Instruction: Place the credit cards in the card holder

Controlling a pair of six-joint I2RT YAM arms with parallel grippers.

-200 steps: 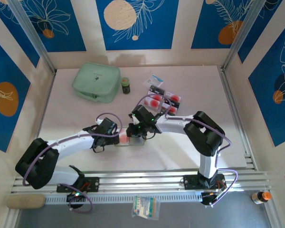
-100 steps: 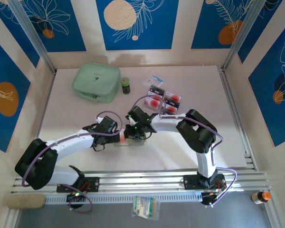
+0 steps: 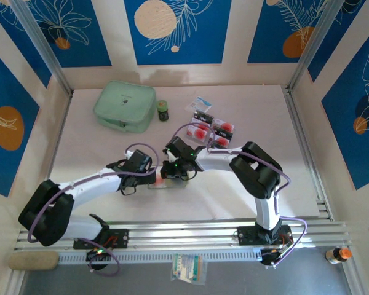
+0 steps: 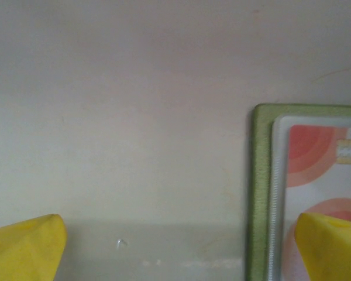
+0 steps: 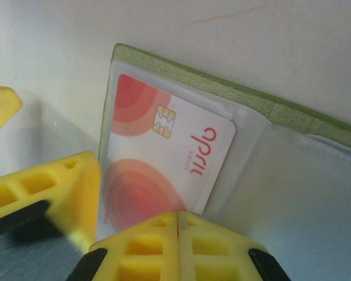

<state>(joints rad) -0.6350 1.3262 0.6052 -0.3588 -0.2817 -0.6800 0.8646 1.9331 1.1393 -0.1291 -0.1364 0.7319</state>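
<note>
Right wrist shows the clenched right gripper [image 5: 178, 221] at the near end of the red-dot card [image 5: 164, 146], long axis pointing ahead into the card holder [image 5: 222, 89]; left gripper [image 4: 175, 249] released.

This was a robot test cell of the laboratory sort. A white desk [image 3: 98, 147] sat boxed in by wall panels [image 3: 178, 31] printed with blue leaf patterns at 9, 12 and 3 o'clock, held by bare aluminium posts [image 3: 46, 52]. At 6 o'clock a slotted aluminium rail [image 3: 190, 228] carried the left arm [image 3: 86, 183] and right arm [image 3: 261, 175], bolted side by side, with purple cables [image 3: 138, 147] looping off them.
</note>
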